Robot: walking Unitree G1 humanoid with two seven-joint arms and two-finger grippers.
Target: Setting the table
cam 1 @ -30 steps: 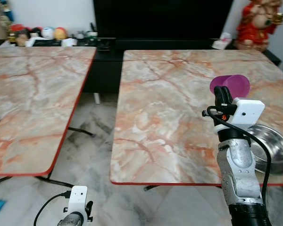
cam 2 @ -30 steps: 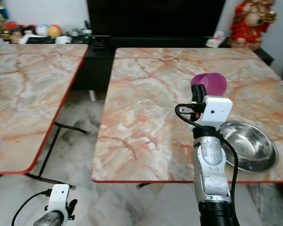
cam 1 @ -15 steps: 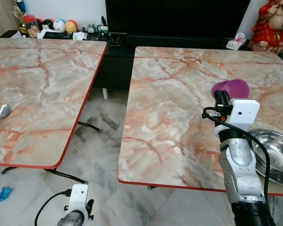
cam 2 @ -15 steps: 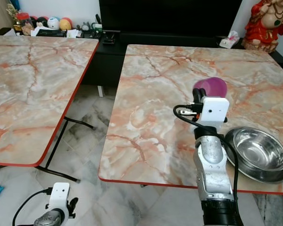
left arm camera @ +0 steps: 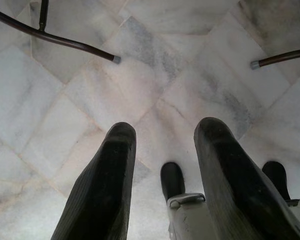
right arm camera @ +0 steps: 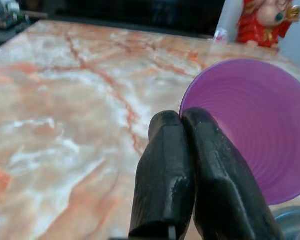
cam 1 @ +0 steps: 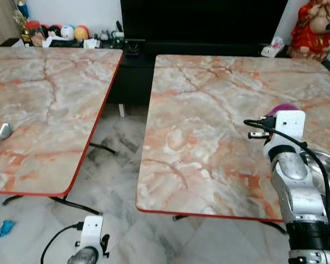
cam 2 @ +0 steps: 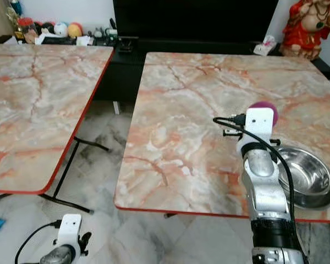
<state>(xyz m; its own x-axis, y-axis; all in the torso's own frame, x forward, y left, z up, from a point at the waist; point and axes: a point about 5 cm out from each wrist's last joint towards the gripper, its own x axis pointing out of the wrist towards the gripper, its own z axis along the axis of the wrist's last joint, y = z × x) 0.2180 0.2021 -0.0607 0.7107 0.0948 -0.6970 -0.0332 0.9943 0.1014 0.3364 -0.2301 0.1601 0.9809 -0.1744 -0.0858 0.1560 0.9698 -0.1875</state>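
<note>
Right pincer: clenched on the rim of the purple cup, one finger inside and one outside, so the cup hangs by its wall with its mouth turned sideways.
Cup position: above the right desk, toward its right side, just far of the steel bowl.
Bowl: sits near the desk's near right edge.
Open room: broad bare marble to the left and far side of the cup.
Left pincer: released, fingers parted, hanging idle over the floor tiles.
Left desk: holds a spoon at its near left edge.
</note>
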